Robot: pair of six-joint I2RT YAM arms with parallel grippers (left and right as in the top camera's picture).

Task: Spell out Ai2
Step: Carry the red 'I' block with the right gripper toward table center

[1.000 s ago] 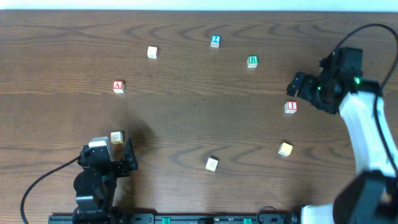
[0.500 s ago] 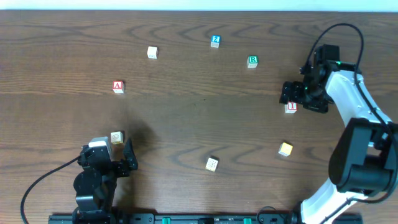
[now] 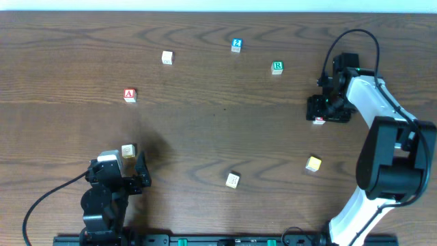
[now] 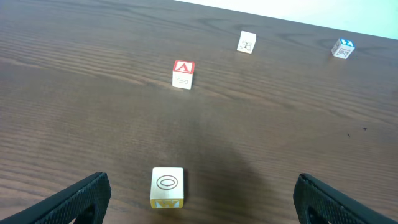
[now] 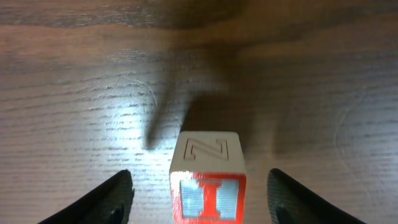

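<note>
The red "I" block [image 5: 209, 180] stands on the table between my right gripper's open fingers [image 5: 199, 199], untouched; overhead it is mostly hidden under that gripper [image 3: 321, 113]. The red "A" block [image 3: 130, 95] lies at the left, also in the left wrist view [image 4: 183, 74]. The blue "2" block [image 3: 236, 44] lies at the far middle and shows in the left wrist view [image 4: 342, 48]. My left gripper [image 3: 123, 179] is open and empty near the front left edge, with a yellow "O" block [image 4: 167, 186] between and just ahead of its fingers.
A green "R" block [image 3: 276, 66], a plain white block [image 3: 167, 57], a yellow block [image 3: 313, 164] and a pale block [image 3: 233, 180] lie scattered on the brown wooden table [image 3: 218, 130]. The yellow "O" block also shows overhead [image 3: 128, 150].
My right arm has swung left and down over the "I" block, so its open fingers now straddle it. The left arm and all blocks have not moved.
</note>
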